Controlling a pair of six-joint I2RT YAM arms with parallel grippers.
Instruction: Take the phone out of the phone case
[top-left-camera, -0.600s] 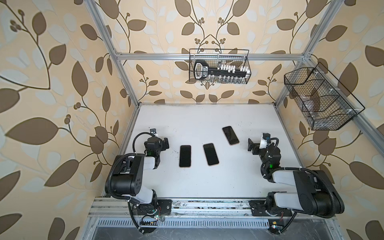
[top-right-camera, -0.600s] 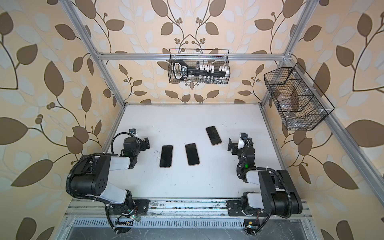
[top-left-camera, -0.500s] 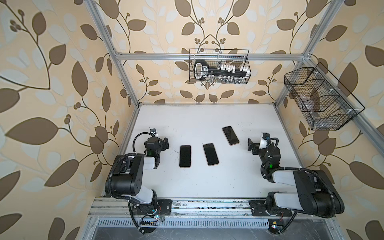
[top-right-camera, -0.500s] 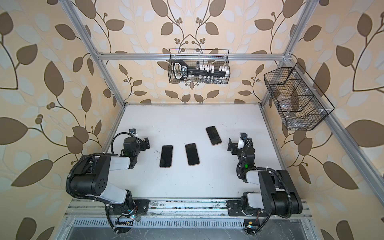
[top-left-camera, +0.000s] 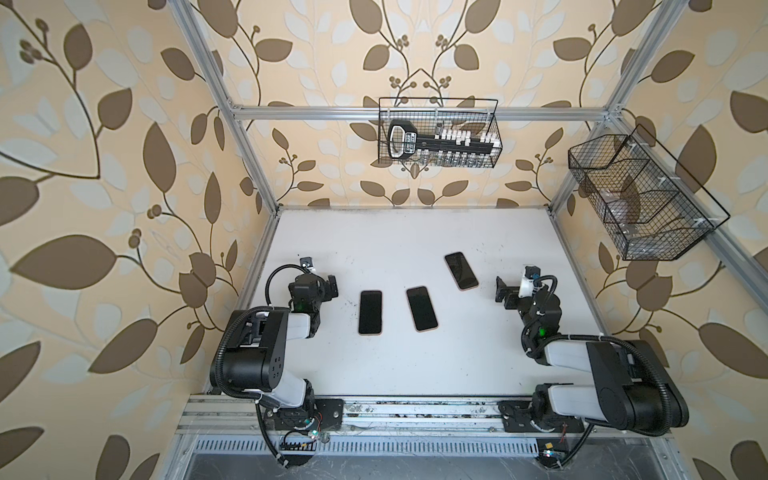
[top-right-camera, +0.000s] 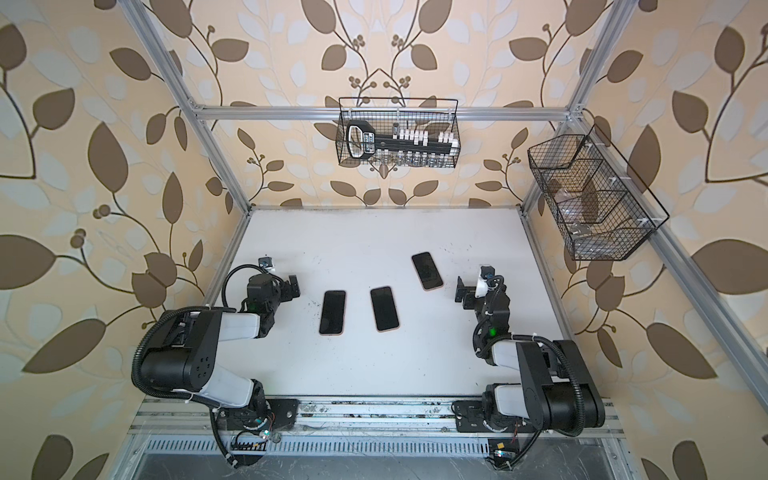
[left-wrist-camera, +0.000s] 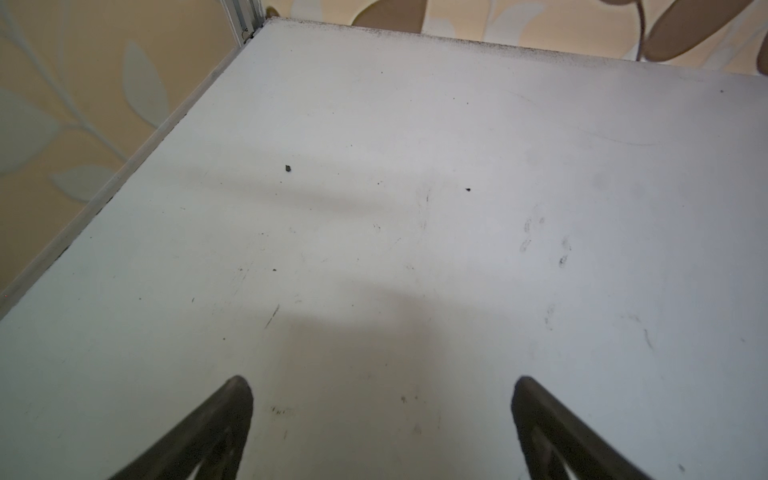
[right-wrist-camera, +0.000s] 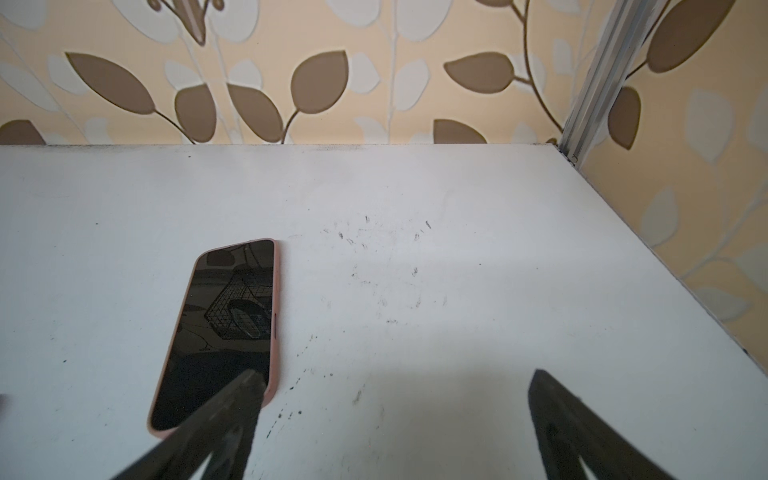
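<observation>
Right wrist, phone (right-wrist-camera: 224, 324) on scuffed table (right-wrist-camera: 457, 187), leafy wallpaper (right-wrist-camera: 320, 83)

The left arm (top-left-camera: 257, 353) and right arm (top-left-camera: 615, 374), both black at the joints with white link covers, wear ribbed black cable conduit (top-right-camera: 136, 365); a green light (top-left-camera: 297, 308) glows near each wrist, and each tool's fingers (left-wrist-camera: 224, 419) are dark and tapered.
</observation>
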